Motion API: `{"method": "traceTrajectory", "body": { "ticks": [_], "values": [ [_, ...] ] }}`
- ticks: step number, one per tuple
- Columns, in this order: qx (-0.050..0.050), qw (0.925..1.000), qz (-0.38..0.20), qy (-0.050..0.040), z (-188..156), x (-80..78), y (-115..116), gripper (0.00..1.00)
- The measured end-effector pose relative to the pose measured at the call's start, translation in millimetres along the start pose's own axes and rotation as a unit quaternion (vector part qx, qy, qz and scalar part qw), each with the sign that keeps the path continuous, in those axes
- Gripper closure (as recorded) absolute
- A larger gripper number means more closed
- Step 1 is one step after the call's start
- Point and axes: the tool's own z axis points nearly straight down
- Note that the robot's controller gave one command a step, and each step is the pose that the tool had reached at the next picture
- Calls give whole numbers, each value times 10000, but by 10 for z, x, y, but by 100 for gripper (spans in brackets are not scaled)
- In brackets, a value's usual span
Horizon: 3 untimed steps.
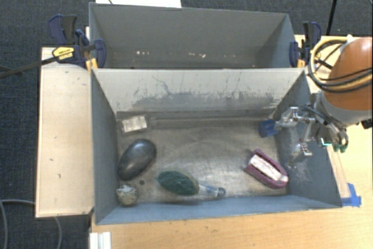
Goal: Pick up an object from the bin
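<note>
Lying apart: one purple case (267, 169) (right), one dark oval (136, 159).

Inspection finding: 0 legible texts, brands, numbers or signs. The small pale packet (134, 123) on the floor of the bin (192, 38), at its far left, carries faint marks (too small to make out). The purple case (267, 169) at the near right has a white face, and any print on it cannot be read.
</note>
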Motion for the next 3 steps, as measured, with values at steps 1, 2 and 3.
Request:
{"method": "traceTrajectory", "body": {
  "ticks": [1, 2, 3],
  "values": [
    [-5, 9963, 857, -31, 1021, 402, -134, 0],
    [4, 9983, 571, -89, 162, 20, 145, 0],
    [7, 9962, 868, -59, 1053, 317, 100, 0]
  ]
}}
